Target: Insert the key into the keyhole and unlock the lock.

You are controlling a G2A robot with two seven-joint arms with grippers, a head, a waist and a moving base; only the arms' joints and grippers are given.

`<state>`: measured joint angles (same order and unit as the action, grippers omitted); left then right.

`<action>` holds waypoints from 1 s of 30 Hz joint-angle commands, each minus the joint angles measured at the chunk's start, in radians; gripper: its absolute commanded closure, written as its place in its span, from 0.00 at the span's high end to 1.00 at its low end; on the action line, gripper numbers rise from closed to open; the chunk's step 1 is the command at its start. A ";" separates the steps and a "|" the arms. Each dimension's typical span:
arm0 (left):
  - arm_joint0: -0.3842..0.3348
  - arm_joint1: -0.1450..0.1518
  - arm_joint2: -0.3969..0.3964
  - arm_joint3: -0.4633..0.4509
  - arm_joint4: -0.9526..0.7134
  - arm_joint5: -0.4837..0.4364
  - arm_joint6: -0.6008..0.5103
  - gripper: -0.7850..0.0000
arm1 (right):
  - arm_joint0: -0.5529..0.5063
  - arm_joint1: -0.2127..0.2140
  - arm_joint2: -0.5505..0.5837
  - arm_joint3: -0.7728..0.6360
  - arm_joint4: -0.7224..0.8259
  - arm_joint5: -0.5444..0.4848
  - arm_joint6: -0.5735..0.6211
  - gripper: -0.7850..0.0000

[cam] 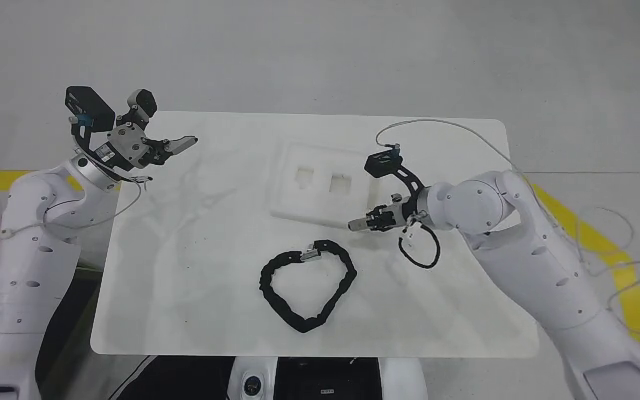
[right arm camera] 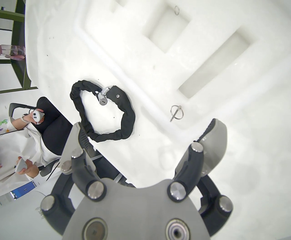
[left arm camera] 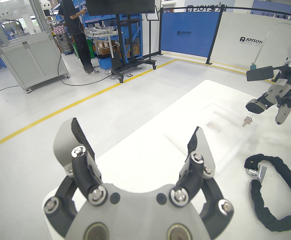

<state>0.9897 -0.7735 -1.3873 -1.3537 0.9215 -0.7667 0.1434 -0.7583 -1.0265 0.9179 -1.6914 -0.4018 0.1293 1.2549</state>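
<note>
A black fabric-covered chain lock lies in a loop near the table's front middle, its silver keyhole cylinder at the loop's far side. The wrist views show the chain and its cylinder more closely. A small key on a ring lies on the white foam tray near its front right edge. My right gripper hovers open well above the key, holding nothing. My left gripper is open and empty above the table's far left corner.
The foam tray has three rectangular recesses; a small loose ring lies in one. A black cable loop hangs under the right wrist. Bare white tabletop stretches between the left arm and the chain.
</note>
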 commanded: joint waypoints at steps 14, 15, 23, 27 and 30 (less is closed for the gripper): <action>0.000 0.000 0.000 0.000 0.000 0.000 0.000 1.00 | 0.058 -0.024 -0.070 0.059 -0.033 0.082 0.047 0.49; 0.000 0.000 0.000 0.000 0.000 0.000 0.000 1.00 | 0.061 -0.026 -0.073 0.064 -0.035 0.087 0.050 0.49; 0.000 0.000 0.000 0.000 0.000 0.000 0.000 1.00 | 0.073 -0.031 -0.086 0.076 -0.066 0.114 0.057 0.46; 0.000 0.000 0.000 0.000 0.000 0.000 0.000 1.00 | 0.079 -0.033 -0.095 0.074 -0.097 0.141 0.066 0.40; 0.000 0.000 0.000 0.000 0.000 0.000 0.000 1.00 | 0.082 -0.035 -0.099 0.073 -0.113 0.156 0.070 0.37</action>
<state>0.9897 -0.7735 -1.3873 -1.3537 0.9215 -0.7667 0.1434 -0.6777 -1.0612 0.8198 -1.6173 -0.5086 0.2805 1.3234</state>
